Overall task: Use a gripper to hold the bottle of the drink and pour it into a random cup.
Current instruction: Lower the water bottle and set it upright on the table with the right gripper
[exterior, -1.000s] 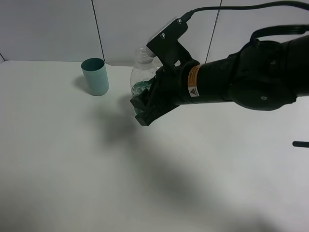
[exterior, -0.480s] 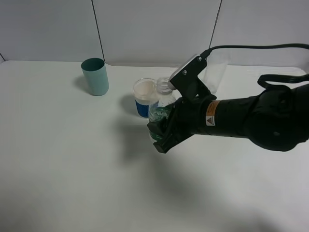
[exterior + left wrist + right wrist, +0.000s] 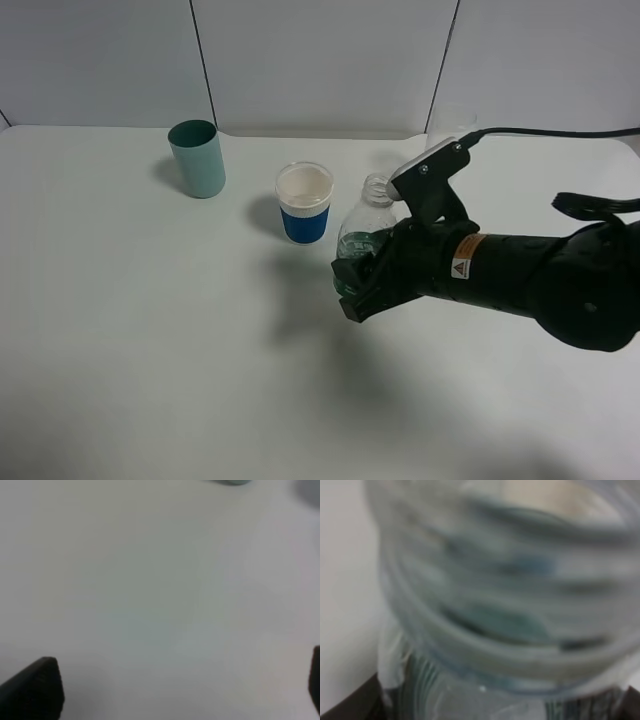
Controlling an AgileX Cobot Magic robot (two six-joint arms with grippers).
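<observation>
Though still in fingers, bottle farther right.

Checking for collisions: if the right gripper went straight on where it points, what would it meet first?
Probably nothing: the right gripper, holding the bottle of the drink, points over bare table. The white-and-blue cup seems off that line, though depth is unclear.

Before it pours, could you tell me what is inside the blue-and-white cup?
The blue-and-white cup shows only white inner wall below its rim; its bottom is hidden by its own front wall.
</observation>
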